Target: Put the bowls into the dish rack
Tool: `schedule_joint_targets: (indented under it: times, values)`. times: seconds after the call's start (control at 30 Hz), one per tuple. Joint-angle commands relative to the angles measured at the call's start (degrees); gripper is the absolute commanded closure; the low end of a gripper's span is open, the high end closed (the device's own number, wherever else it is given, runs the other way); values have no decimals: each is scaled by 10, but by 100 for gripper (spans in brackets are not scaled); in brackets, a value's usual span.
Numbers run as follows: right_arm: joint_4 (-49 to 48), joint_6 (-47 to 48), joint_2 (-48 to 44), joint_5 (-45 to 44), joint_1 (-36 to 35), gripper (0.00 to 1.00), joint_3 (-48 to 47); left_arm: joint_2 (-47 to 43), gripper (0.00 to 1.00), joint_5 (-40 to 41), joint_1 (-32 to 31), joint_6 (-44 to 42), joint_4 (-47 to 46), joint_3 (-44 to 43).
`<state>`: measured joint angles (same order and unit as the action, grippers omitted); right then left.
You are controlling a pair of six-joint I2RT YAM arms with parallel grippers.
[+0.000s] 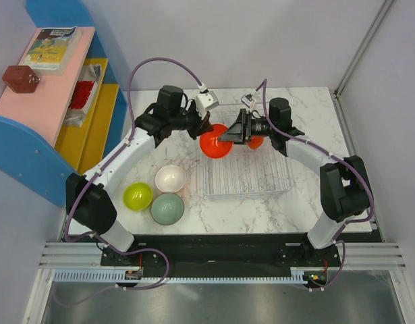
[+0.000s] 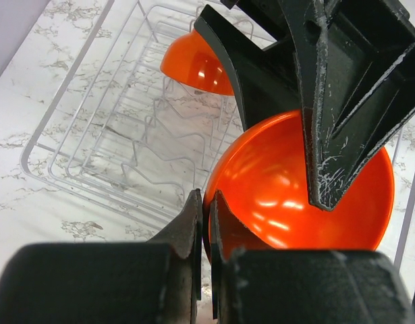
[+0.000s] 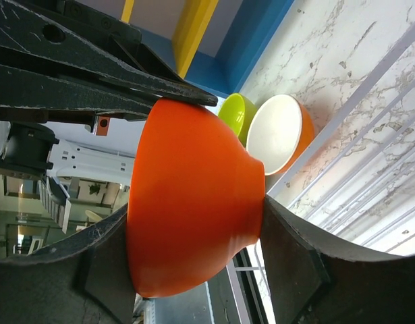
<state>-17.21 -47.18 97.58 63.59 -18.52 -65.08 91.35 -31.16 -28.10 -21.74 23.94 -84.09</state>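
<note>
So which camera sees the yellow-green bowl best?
The top camera: the whole lime-yellow bowl shows there, open side up. The right wrist camera catches only part of it, peeking out behind the orange bowl. The left wrist camera does not show it at all.

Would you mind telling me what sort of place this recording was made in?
Likely a lab's mock-kitchen robot cell: plain grey partition walls, a marble-patterned table, a white wire dish rack.
</note>
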Motion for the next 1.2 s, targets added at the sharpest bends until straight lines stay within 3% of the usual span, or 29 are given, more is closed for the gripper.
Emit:
schedule_joint_targets:
  times: [0.0,0.03,0.1,0.13,0.17,0.23,0.27,0.37,0.6,0.67,0.93,1.07,1.17]
  values:
    - [-106,-39,-4,55,0,95,2,1,98,-9,-1,-5,-27,-18]
    - [-105,-39,-4,54,0,100,1,1,98,-10,0,-2,-26,-17]
    - [-100,-36,-5,51,1,100,1,3,81,-7,0,0,-26,-14]
    - [-93,-31,-8,47,1,100,1,3,63,-7,0,0,-26,-11]
    - [-69,-10,-9,44,1,100,-1,1,33,-5,0,0,-27,-8]
    - [-34,16,-15,22,1,100,-5,1,5,-2,3,6,-28,-5]
    - [6,52,-18,15,2,100,-14,1,0,0,5,7,-28,-4]
    - [58,90,-24,-21,7,100,-24,-5,0,-13,31,26,-36,0]
    - [151,159,-41,-128,17,100,-62,-42,0,-89,175,79,-46,41]
    - [237,196,-45,-227,16,100,-91,-72,0,-92,196,76,-45,69]
    - [399,349,-31,-538,-28,100,-247,-179,0,-63,251,35,3,196]
    - [448,426,9,-784,-91,100,-315,-209,0,-56,302,34,44,211]
    - [466,452,42,-848,-125,100,-348,-237,0,-51,337,37,61,235]
